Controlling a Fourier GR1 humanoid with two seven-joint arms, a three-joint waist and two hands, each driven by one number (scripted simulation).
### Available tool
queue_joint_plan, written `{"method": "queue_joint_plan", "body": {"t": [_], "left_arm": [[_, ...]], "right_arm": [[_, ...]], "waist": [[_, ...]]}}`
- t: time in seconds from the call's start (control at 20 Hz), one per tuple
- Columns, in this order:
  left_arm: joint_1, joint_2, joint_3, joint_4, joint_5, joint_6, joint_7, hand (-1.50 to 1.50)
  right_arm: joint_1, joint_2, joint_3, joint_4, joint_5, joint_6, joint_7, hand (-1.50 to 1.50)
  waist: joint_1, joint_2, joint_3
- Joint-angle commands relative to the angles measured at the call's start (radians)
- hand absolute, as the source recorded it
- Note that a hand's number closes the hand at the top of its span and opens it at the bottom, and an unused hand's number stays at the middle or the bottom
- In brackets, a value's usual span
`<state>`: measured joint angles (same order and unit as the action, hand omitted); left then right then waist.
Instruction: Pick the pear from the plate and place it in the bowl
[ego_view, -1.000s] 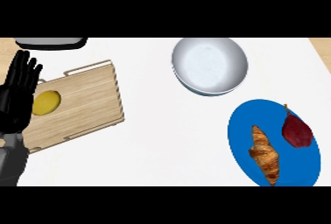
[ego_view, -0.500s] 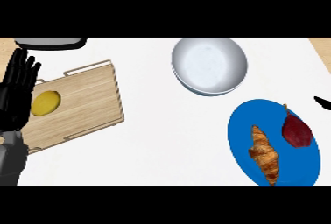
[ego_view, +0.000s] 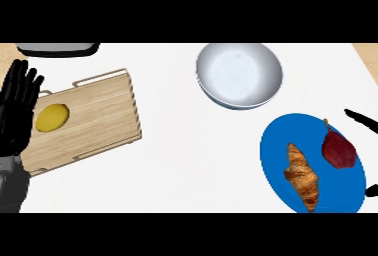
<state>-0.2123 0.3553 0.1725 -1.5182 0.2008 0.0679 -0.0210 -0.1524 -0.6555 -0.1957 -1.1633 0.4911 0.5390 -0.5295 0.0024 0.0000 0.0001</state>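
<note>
Dark-red pear (ego_view: 339, 150) lay at three o'clock on the blue round plate (ego_view: 277, 145), beside a croissant (ego_view: 303, 175); likely light, smooth, best cupped round its belly. Right hand (ego_view: 362, 119) hovered alongside, grasping nothing; left hand (ego_view: 16, 107) rested flat, fingers spread.

Open counter between plate (ego_view: 275, 150) (croissant (ego_view: 303, 175) aboard), bowl (ego_view: 239, 75).

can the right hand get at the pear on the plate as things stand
Probably yes. The right hand is at the view's right edge, just beside the dark red pear on the blue plate. The croissant lies on the pear's far side, so nothing stands between them.
</note>
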Motion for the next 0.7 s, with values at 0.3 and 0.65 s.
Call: {"method": "queue_joint_plan", "body": {"t": [0.3,0.65], "left_arm": [[-0.076,-0.017,0.033,0.062,-0.021,-0.030,0.012,0.00],[-0.045,-0.006,0.051,0.002,-0.021,-0.047,0.044,0.00]], "right_arm": [[-0.070,0.033,0.007,0.142,0.080,-0.026,-0.065,-1.50],[-0.183,0.080,0.048,0.343,0.176,-0.114,-0.067,-1.50]], "waist": [[-0.002,0.001,0.000],[0.009,0.003,0.001]]}}
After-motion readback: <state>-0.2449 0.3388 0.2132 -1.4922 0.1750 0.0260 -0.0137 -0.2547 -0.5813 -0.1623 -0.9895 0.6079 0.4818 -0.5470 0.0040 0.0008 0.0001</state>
